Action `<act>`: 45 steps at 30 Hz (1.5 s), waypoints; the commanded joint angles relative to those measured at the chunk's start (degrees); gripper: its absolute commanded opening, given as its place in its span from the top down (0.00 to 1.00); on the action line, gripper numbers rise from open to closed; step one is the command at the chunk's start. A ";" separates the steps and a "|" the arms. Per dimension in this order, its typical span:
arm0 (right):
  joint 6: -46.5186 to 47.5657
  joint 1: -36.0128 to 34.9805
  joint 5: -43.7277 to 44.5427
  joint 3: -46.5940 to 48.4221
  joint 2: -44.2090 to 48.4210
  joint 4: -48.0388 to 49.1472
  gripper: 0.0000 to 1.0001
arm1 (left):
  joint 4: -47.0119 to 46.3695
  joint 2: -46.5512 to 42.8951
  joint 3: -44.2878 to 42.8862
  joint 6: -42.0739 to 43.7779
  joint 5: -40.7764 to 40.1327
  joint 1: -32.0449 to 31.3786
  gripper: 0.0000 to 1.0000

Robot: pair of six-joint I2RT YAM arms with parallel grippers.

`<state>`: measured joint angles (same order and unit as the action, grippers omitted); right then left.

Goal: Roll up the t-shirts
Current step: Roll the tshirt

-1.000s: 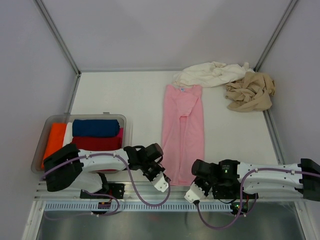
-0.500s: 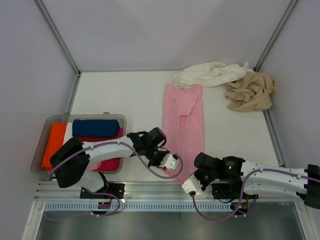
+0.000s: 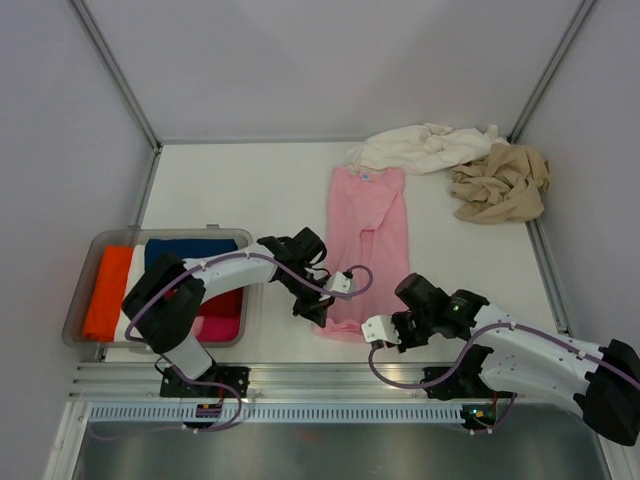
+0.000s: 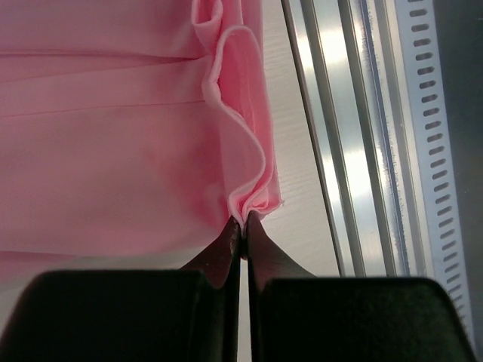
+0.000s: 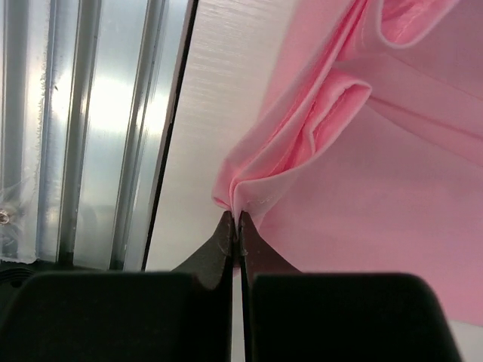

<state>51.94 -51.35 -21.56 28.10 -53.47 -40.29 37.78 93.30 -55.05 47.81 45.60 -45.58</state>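
We hold the left gripper point(image 4: 243, 226) and right gripper point(image 5: 235, 219) pinched tight on one pink t-shirt point(image 3: 367, 240), with the cream t-shirt point(image 3: 420, 147) and tan t-shirt point(image 3: 500, 185) far beyond.

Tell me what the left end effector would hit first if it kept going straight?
The pink shirt. The left end effector is pinching its near edge, and more pink cloth lies straight ahead.
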 commanded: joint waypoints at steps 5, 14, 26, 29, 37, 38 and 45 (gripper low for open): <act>0.97 9.16 -6.48 2.75 -1.98 0.39 1.00 | 2.21 1.44 -2.96 -2.81 4.32 2.95 0.98; -2.81 14.97 -3.93 2.22 -3.39 4.87 0.85 | 2.30 5.84 -5.42 -2.02 4.14 5.68 0.98; -20.90 21.20 0.73 8.19 -4.10 11.46 0.57 | 2.82 9.10 -9.29 -6.50 3.61 6.91 0.96; -30.03 25.33 0.21 12.40 -4.18 13.74 0.63 | 3.00 9.27 -8.85 -7.47 3.97 8.05 0.95; -61.58 29.38 -7.09 12.79 -2.79 23.93 0.98 | 5.02 10.59 -10.08 -8.52 3.96 9.20 0.86; -64.31 29.21 -6.22 9.73 -1.91 24.47 1.00 | 5.11 10.76 -9.99 -8.52 4.23 9.20 0.81; -71.63 23.85 2.13 2.93 2.86 22.54 1.00 | 5.64 11.82 -11.75 -12.03 4.32 11.13 0.65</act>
<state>-13.28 -25.23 -22.41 31.64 -50.28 -18.55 42.85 104.07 -64.07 38.94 47.16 -35.94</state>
